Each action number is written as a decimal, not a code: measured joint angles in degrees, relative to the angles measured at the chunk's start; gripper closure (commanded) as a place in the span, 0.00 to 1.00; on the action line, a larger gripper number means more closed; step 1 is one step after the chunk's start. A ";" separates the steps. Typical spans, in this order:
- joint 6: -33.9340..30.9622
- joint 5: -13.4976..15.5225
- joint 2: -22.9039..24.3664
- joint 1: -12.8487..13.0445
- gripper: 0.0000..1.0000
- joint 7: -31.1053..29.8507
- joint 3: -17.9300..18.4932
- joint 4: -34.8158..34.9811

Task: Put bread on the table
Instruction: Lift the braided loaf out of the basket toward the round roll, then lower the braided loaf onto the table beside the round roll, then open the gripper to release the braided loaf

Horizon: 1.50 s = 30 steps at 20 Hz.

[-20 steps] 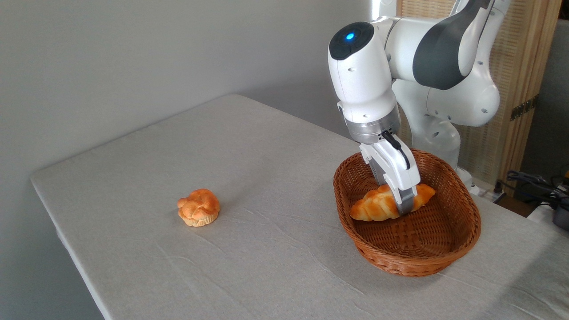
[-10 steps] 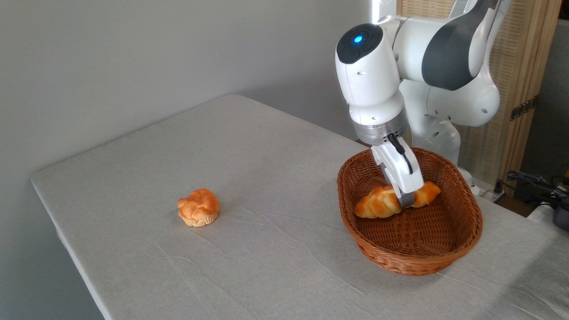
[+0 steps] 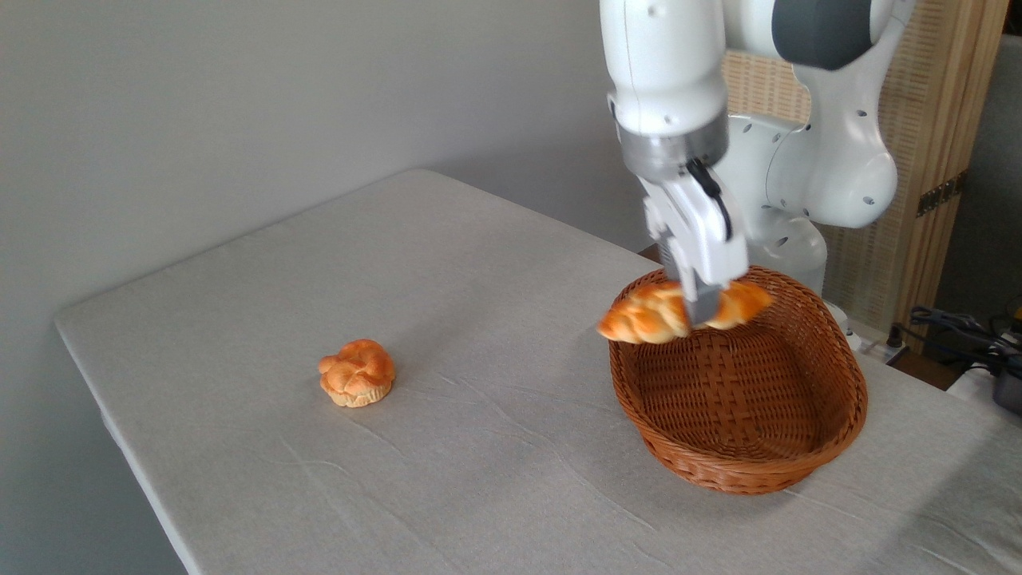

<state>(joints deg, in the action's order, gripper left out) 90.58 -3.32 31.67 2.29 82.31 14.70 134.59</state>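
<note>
The bread (image 3: 651, 314), a long braided golden-orange loaf with pointed ends, hangs in the air over the left rim of the wicker basket (image 3: 822, 459). My gripper (image 3: 703, 307) is shut on it near its middle, fingers pointing down from the white arm. The loaf's left tip reaches past the basket rim, above the table (image 3: 447, 319), which is covered in a light grey wrinkled cloth.
A small round knotted bun (image 3: 357, 372) lies on the cloth at the left. The brown basket stands at the right with nothing showing inside. The arm's base (image 3: 806, 184) rises behind it. Cables and a dark device (image 3: 974, 339) sit at the far right.
The gripper has risen with the bread, lifting it from the basket floor to rim height and slightly left. The basket shifted a little earlier and is now still.
</note>
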 measured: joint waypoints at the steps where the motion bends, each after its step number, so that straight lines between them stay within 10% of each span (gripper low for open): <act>1: 0.00 2.26 -1.05 0.93 0.59 -0.27 -0.10 -2.33; 7: 3.24 7.92 -16.38 10.48 0.58 -22.60 -1.51 -17.82; 13: 17.31 9.43 -30.57 13.77 0.00 -32.98 -1.66 -20.30; 30: 19.19 9.28 -33.16 13.85 0.00 -33.19 -2.38 -20.65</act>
<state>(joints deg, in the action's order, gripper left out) 109.78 5.96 -1.49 16.14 49.11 12.32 113.93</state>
